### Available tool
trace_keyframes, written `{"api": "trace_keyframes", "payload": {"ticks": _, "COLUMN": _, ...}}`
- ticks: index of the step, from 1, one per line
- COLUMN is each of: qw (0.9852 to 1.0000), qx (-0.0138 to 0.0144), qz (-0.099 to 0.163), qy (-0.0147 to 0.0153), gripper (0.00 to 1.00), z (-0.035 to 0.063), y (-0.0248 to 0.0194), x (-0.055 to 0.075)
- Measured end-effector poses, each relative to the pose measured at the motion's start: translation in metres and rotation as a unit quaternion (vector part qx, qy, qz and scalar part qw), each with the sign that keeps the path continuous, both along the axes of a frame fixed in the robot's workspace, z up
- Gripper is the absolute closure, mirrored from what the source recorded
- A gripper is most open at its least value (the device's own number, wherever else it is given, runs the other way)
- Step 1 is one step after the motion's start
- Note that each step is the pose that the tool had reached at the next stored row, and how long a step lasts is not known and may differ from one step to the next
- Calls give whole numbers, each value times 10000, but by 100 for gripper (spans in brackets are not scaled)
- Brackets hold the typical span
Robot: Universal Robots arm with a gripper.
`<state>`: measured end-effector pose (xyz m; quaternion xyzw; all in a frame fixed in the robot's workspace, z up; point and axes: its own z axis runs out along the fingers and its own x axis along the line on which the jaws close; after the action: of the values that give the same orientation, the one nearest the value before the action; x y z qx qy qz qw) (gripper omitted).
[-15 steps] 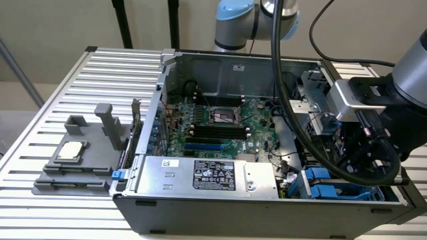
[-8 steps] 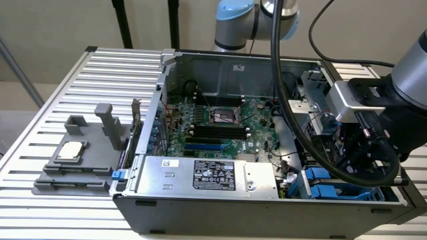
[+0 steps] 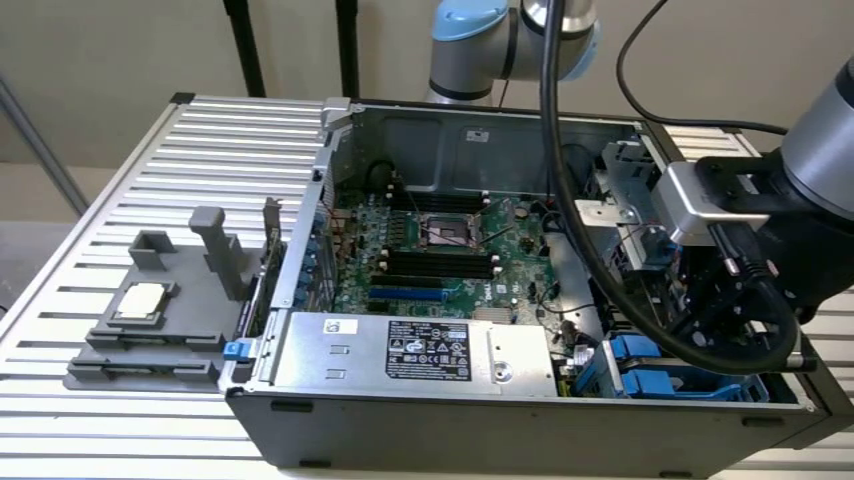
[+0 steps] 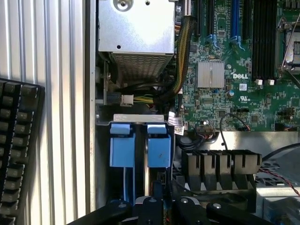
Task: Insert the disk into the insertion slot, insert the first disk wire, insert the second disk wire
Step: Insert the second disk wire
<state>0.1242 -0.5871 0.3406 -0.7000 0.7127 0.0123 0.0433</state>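
Two bright blue carrier frames (image 4: 122,145) (image 4: 158,145) stand side by side in the dark grey drive bay (image 4: 104,159), under a silver bracket (image 4: 138,117). The drives' silver bodies are hidden, so I cannot tell which carrier holds the task's disk. My gripper (image 4: 161,199) hangs just above the bay, nearest the second carrier. In the exterior view my gripper (image 3: 727,300) is low over the blue carriers (image 3: 643,362) at the case's front corner, on the exterior view's right. A loose white connector (image 4: 126,99) on yellow and black wires lies just beyond the bracket.
The open computer case (image 3: 534,420) lies on a slatted metal table (image 3: 227,140). A large silver box with a black-and-white label (image 3: 427,350) sits beside the bay. A braided cable bundle (image 4: 180,56) and the green motherboard (image 4: 234,70) flank it. A black keyboard (image 4: 18,150) and a grey fixture (image 3: 147,310) lie outside.
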Motion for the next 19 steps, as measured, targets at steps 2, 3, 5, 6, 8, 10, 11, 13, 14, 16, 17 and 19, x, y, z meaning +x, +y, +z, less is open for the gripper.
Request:
{"api": "trace_keyframes", "payload": {"ticks": 2, "qw": 10000, "qx": 0, "qz": 2, "qy": -1, "gripper": 84, "z": 2, "y": 1, "x": -3}}
{"api": "trace_keyframes", "payload": {"ticks": 3, "qw": 10000, "qx": 0, "qz": 2, "qy": -2, "gripper": 84, "z": 2, "y": 1, "x": -5}}
{"api": "trace_keyframes", "payload": {"ticks": 5, "qw": 10000, "qx": 1, "qz": 1, "qy": -4, "gripper": 84, "z": 2, "y": 5, "x": -13}}
{"api": "trace_keyframes", "payload": {"ticks": 6, "qw": 10000, "qx": 0, "qz": 1, "qy": -6, "gripper": 84, "z": 3, "y": 6, "x": -15}}
{"api": "trace_keyframes", "payload": {"ticks": 8, "qw": 10000, "qx": 0, "qz": 2, "qy": -8, "gripper": 84, "z": 3, "y": 11, "x": -17}}
{"api": "trace_keyframes", "payload": {"ticks": 10, "qw": 10000, "qx": 0, "qz": 2, "qy": -10, "gripper": 84, "z": 4, "y": 19, "x": -18}}
{"api": "trace_keyframes", "payload": {"ticks": 11, "qw": 10000, "qx": 0, "qz": 2, "qy": -10, "gripper": 84, "z": 4, "y": 24, "x": -18}}
{"api": "trace_keyframes", "payload": {"ticks": 13, "qw": 10000, "qx": 0, "qz": 2, "qy": -12, "gripper": 84, "z": 5, "y": 36, "x": -18}}
{"api": "trace_keyframes", "payload": {"ticks": 14, "qw": 10000, "qx": 0, "qz": 2, "qy": -12, "gripper": 84, "z": 4, "y": 40, "x": -18}}
{"api": "trace_keyframes", "payload": {"ticks": 16, "qw": 10000, "qx": 0, "qz": 2, "qy": -13, "gripper": 84, "z": 5, "y": 41, "x": -18}}
{"api": "trace_keyframes", "payload": {"ticks": 17, "qw": 10000, "qx": 0, "qz": 2, "qy": -13, "gripper": 84, "z": 5, "y": 41, "x": -18}}
{"api": "trace_keyframes", "payload": {"ticks": 19, "qw": 10000, "qx": -1, "qz": 2, "qy": -13, "gripper": 84, "z": 6, "y": 42, "x": -18}}
